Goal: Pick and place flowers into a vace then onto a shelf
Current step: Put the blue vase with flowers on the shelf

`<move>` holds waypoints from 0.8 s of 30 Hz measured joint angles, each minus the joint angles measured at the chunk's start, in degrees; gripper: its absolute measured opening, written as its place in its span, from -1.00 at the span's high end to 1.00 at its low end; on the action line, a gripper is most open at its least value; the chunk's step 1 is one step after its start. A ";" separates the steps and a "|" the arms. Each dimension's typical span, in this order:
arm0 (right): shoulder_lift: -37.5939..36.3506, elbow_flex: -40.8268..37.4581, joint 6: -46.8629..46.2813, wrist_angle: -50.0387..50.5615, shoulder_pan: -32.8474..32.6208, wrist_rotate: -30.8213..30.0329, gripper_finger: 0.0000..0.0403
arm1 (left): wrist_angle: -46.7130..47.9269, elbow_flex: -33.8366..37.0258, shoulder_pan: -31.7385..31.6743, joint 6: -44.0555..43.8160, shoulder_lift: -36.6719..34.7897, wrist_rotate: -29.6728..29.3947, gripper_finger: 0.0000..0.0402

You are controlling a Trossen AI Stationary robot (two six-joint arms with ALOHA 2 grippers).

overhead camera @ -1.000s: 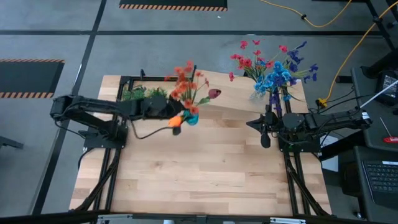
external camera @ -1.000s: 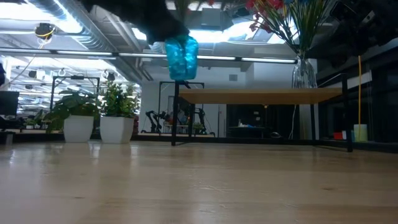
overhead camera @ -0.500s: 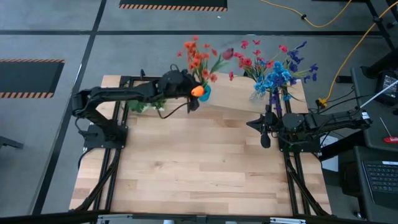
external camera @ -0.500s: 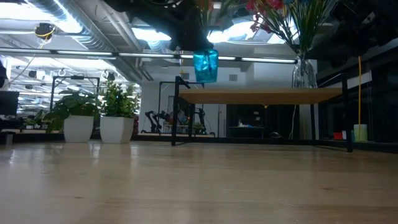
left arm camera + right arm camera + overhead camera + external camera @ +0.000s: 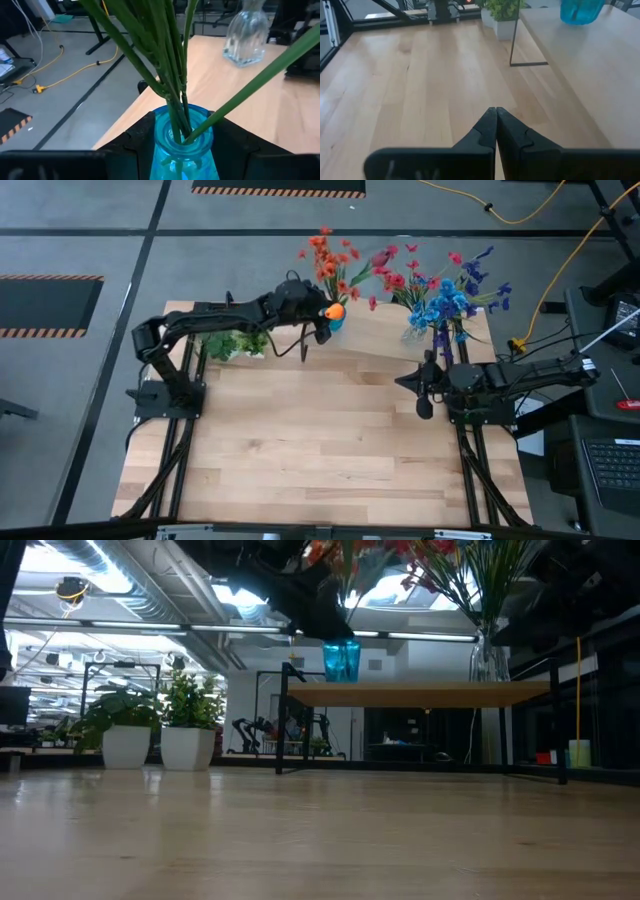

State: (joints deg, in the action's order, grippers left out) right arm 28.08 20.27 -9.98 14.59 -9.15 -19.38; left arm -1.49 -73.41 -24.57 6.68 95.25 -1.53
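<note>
My left gripper [image 5: 322, 323] is shut on a blue glass vase [image 5: 341, 660] holding green-stemmed flowers [image 5: 328, 260] with orange-red blooms and an orange tulip [image 5: 336, 310]. It keeps the vase over the left end of the shelf [image 5: 420, 693]. A clear glass vase [image 5: 488, 655] with red and blue flowers [image 5: 445, 290] stands by its base on the shelf's right end. My right gripper [image 5: 424, 395] is shut and waits low over the table's right side, empty [image 5: 496, 115]. My left gripper pinches the blue vase's neck [image 5: 182, 131] just below the rim, with one finger [image 5: 142, 137] on each side. The fingers reach it from the table's left. The vase sits upright, stems [image 5: 167, 60] rising from its mouth. Whether its base [image 5: 341, 678] touches the shelf I cannot tell.
Two leafy green plants in white pots [image 5: 125, 745] [image 5: 190, 745] stand at the table's far left, under my left arm [image 5: 235, 340]. The plank tabletop [image 5: 320, 440] spreads between the arms. The shelf's thin black legs [image 5: 512, 42] stand on the table's far part.
My left arm has carried the blue vase with its flowers toward the table's far edge and to the right, from beside the potted plants to over the shelf's left end. The vase has stayed upright in the shut fingers.
</note>
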 joint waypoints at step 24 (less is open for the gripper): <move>1.81 -0.02 1.20 -1.31 0.00 0.00 0.93 | 1.91 -0.06 -0.83 1.06 0.39 -0.37 0.03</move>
State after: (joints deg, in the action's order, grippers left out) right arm 29.89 20.25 -8.78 13.28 -9.15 -19.38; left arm 0.42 -73.47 -25.40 7.74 95.65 -1.90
